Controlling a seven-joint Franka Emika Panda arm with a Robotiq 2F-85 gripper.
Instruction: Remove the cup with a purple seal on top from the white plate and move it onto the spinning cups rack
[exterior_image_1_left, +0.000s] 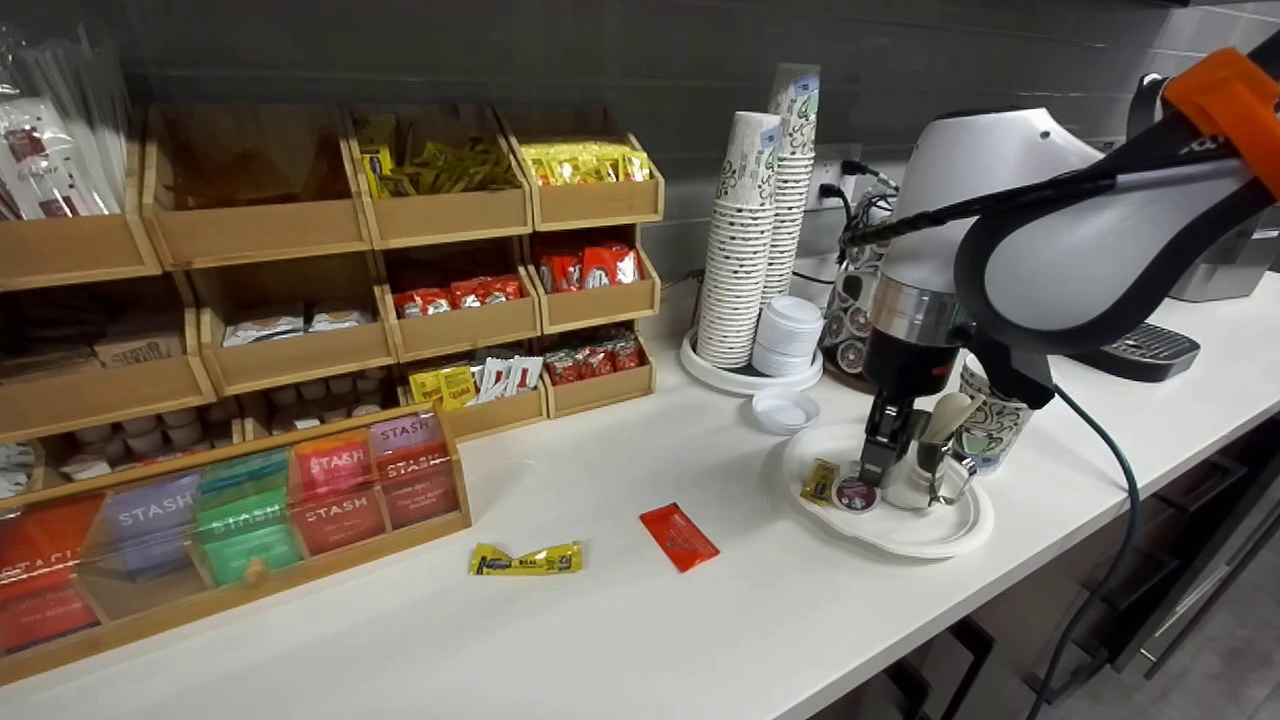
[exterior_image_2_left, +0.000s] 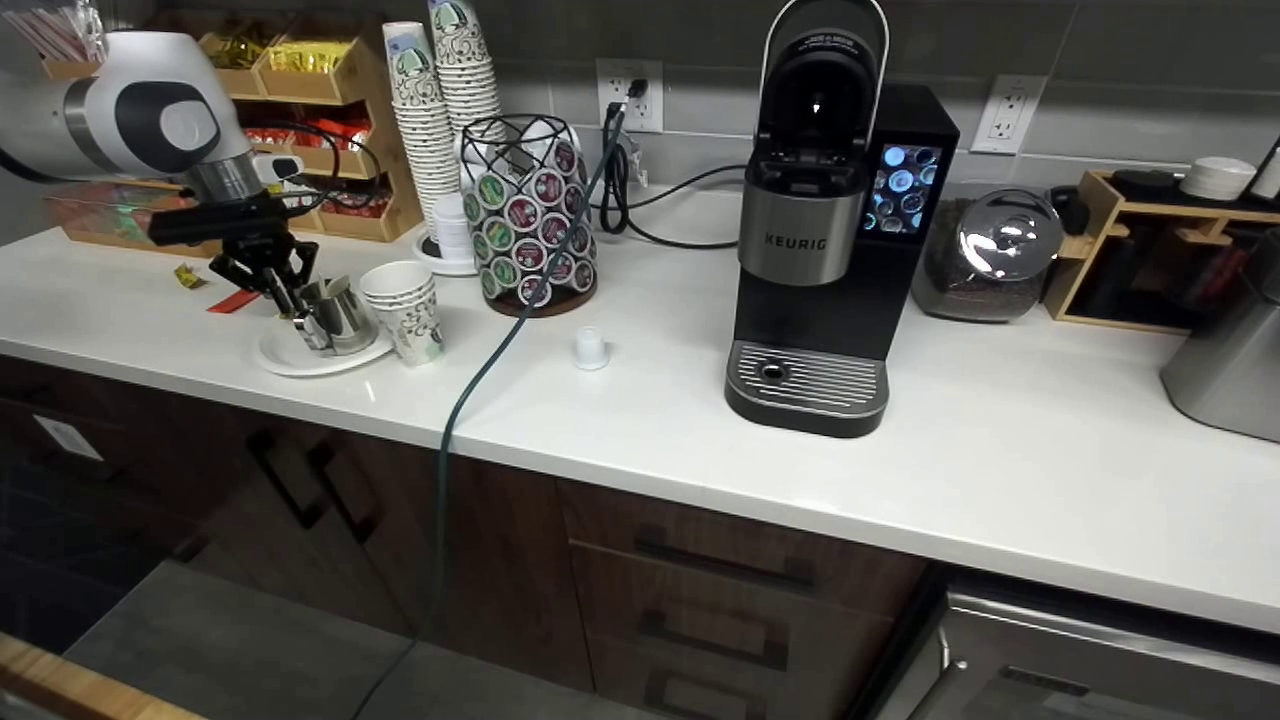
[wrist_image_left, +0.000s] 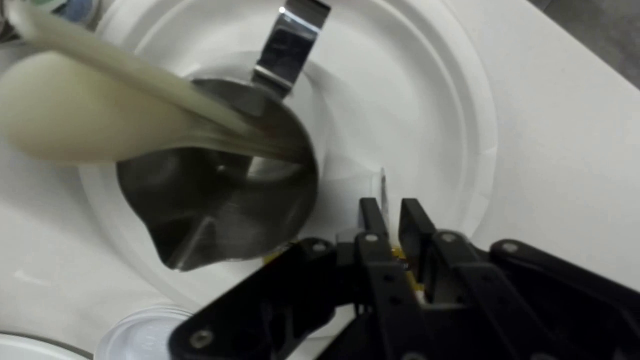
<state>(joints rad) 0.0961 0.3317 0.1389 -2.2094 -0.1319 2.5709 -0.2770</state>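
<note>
Nearby, in an exterior view, a yellow packet and, to its right, a red packet are lying on the counter. Farther right, the purple-sealed cup is lying on its side on the white plate, just right of a gold packet. A steel pitcher is crowding its right. The gripper is hovering at the cup's rim, jaws standing apart by a narrow gap; contact cannot be told. Paper cups are standing just right of the plate.

Containers: the pitcher is holding pale, spoon-like utensils. Beyond, a white tray is bearing two cup stacks and white lids. Beside it, the spinning cups rack is holding pods with green and purplish tops, a green cable passing in front. Left, wooden bins are holding yellow sachets and red sachets.
</note>
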